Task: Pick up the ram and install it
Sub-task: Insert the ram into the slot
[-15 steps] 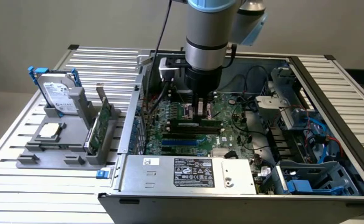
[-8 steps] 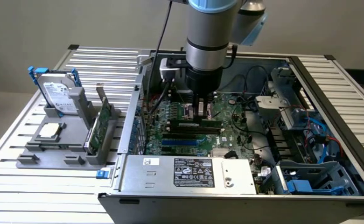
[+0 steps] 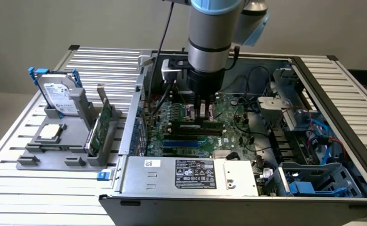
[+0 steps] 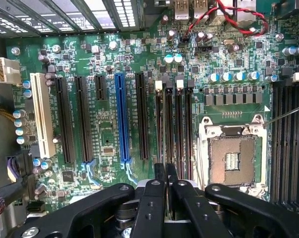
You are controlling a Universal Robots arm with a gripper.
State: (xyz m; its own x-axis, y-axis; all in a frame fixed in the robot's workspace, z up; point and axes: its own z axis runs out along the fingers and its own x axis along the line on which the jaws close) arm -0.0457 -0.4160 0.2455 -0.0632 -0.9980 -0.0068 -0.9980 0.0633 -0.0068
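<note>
The ram (image 3: 182,125) is a slim dark green stick with black chips. It stands on edge across the motherboard (image 3: 234,136) inside the open computer case. My gripper (image 3: 202,116) comes straight down onto its middle and is shut on its top edge. The stick's lower edge sits at the black memory slots; whether it is pressed fully in I cannot tell. In the wrist view my gripper (image 4: 165,174) has its black fingers pinched together right over the row of memory slots (image 4: 175,124), next to the empty CPU socket (image 4: 233,158).
A grey fixture (image 3: 64,155) at the exterior view's left holds a hard drive (image 3: 58,96), a chip (image 3: 50,132) and a broader green card (image 3: 100,123). The power supply (image 3: 190,174) fills the case's near side. Drive cages and blue cables (image 3: 318,132) crowd the right.
</note>
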